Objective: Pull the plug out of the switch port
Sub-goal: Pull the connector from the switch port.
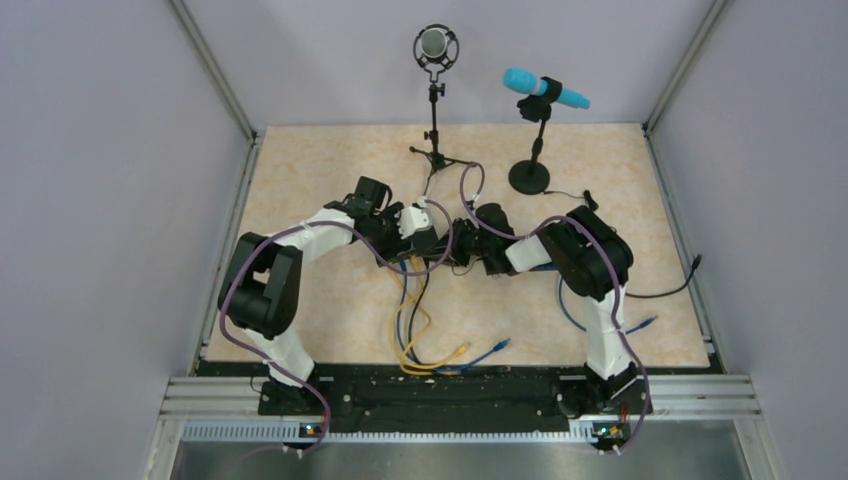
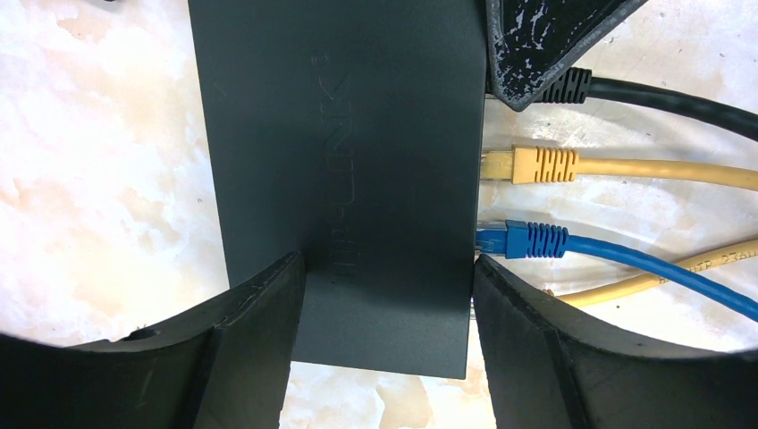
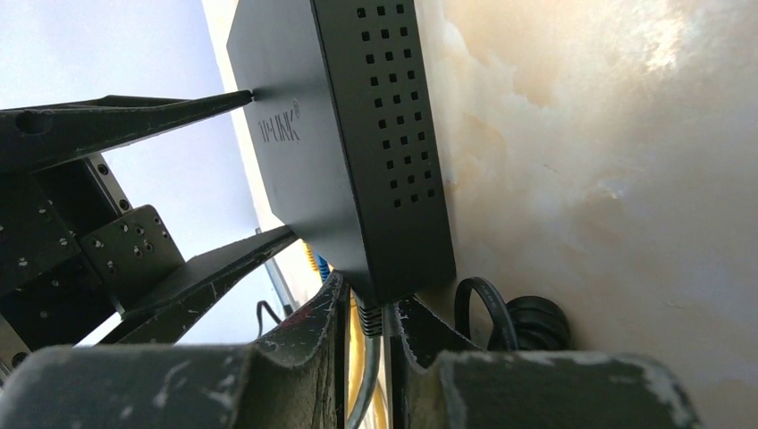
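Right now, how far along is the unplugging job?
Done: the left end effector clamps the TP-Link switch steady. In hand: the right end effector pinches the black plug at its port. Left: the pull itself; it sits seated, like the yellow plugs and blue plug.

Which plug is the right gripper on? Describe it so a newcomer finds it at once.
Find the flat black switch held by the left gripper. Four plugs enter one edge; yours is the black plug at the row's end, beside the yellow plug, gripped by the right gripper.
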Motion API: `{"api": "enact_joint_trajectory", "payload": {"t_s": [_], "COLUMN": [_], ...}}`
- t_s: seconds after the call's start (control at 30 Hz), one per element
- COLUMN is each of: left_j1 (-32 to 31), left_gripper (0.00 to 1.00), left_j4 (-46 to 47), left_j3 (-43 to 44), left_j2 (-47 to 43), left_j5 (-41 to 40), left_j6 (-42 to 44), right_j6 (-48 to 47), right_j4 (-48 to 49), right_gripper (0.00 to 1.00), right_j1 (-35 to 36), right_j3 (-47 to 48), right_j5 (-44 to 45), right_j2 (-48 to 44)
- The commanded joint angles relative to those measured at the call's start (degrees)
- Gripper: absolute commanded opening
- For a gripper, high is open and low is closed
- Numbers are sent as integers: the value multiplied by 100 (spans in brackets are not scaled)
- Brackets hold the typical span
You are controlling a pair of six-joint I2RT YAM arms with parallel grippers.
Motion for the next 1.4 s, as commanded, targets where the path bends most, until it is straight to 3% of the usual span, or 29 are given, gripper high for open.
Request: {"api": "enact_joint_trajectory", "payload": {"t_s": [0.0,0.23,0.77,1.17,1.37], "left_j1": [45,57,91,94,98], "left_gripper": [72,71,71,71,71], "left_j4": [-534,-516,-581,-610,-629], "left_j3": [-243,-247,-181,-168,-157], "left_j2": [243,244,308,318,326], "left_j5": [-4,14,86,99,120], "left_j6": [-45,-61,-119,-138,-143], "right_j6": [19,-158,-1119,-1252,-1440], "right_j4": [314,144,-1130,-1142,-1506], "right_gripper": [9,0,0,0,0], "right_j1": [-13,-12,-7,91,156], "right_j3": [-39,-143,74,60,-49], "right_j5": [136,118,460,287,829], "right_j2": [92,-6,-370,-501,-752]}}
